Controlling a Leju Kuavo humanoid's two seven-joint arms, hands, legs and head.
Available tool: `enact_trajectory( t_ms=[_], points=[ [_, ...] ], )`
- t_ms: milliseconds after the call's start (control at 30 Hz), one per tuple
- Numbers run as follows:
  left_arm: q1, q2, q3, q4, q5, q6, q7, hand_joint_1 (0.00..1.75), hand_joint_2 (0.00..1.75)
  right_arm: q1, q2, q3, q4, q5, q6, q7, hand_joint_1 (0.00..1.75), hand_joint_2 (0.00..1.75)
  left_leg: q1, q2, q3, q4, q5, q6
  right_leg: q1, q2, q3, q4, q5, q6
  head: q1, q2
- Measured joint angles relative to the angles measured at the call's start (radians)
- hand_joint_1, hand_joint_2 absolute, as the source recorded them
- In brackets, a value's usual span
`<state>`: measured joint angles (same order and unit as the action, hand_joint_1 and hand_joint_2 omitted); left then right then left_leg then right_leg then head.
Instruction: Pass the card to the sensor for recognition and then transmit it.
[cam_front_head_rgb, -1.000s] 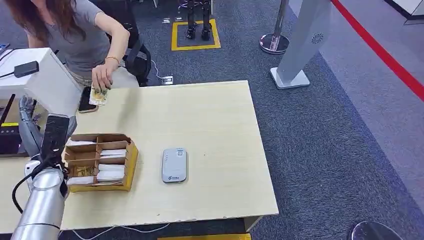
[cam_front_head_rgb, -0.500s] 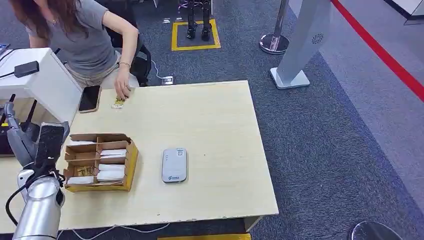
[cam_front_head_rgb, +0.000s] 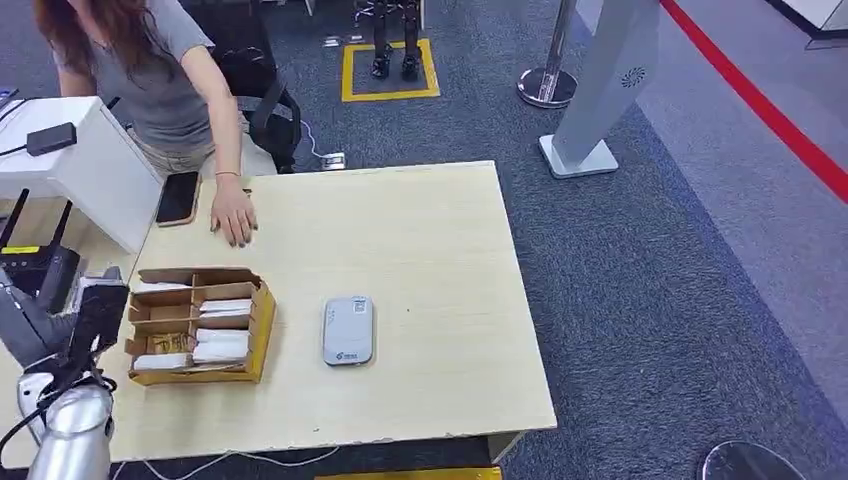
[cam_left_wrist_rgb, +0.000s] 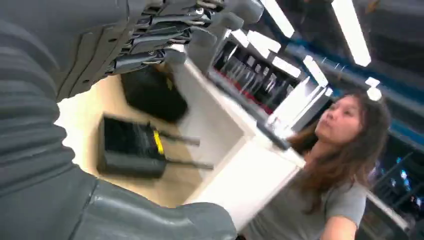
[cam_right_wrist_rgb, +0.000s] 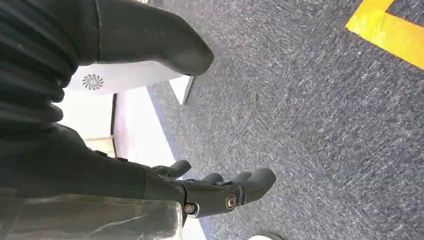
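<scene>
The left hand (cam_front_head_rgb: 45, 325) hangs empty, fingers spread, beside the card box (cam_front_head_rgb: 198, 323); cards lie inside, the sensor (cam_front_head_rgb: 348, 330) close by. A card looks handed over; next, draw back to rest

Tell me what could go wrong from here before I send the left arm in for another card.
1. The person's hand rests on the pale wooden table, beyond the yellow cardboard card box; a reach could come close to it.
2. The left hand sits beside the black router with antennas and could knock it.
3. The grey rectangular card sensor lies loose, so a sweeping pass might push it.
</scene>
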<state>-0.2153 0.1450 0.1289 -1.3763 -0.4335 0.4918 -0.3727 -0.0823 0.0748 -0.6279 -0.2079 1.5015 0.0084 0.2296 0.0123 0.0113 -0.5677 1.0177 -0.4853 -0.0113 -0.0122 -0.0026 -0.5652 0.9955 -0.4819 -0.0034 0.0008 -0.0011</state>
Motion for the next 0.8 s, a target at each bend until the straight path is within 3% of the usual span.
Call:
enact_trajectory(
  t_ms=[133,300,567,800],
  points=[
    [0.102,0.000,0.001,-0.088,-0.227,0.085,0.047,0.00,1.75,0.011,0.000,-0.012,0.000,-0.008,-0.008,-0.001,0.00,1.75,0.000,0.000,0.000,0.000,-0.001,0.000,0.000,0.000,0.000,0.000,-0.001,0.000,0.000,0.000],
    [0.244,0.014,0.001,-0.169,-0.568,0.133,0.184,0.00,1.75,0.019,0.000,-0.030,0.000,-0.024,-0.010,0.006,0.00,1.75,0.000,0.000,0.000,0.000,-0.001,0.000,0.000,0.000,0.000,0.000,-0.001,0.000,0.000,0.000],
    [0.376,0.046,0.001,-0.191,-0.804,0.133,0.300,0.00,1.75,0.023,0.000,-0.051,0.000,-0.025,-0.011,0.019,0.00,1.75,0.000,0.000,0.000,0.000,-0.001,0.000,0.000,-0.001,0.000,0.000,-0.001,0.000,0.000,0.000],
    [0.409,0.064,0.001,-0.191,-0.845,0.134,0.328,0.00,1.75,0.024,0.000,-0.056,0.000,-0.025,-0.015,0.019,0.00,1.75,0.000,-0.001,0.000,0.000,-0.001,0.000,0.000,-0.001,0.000,0.000,-0.001,0.000,0.000,0.000]
  ],
)
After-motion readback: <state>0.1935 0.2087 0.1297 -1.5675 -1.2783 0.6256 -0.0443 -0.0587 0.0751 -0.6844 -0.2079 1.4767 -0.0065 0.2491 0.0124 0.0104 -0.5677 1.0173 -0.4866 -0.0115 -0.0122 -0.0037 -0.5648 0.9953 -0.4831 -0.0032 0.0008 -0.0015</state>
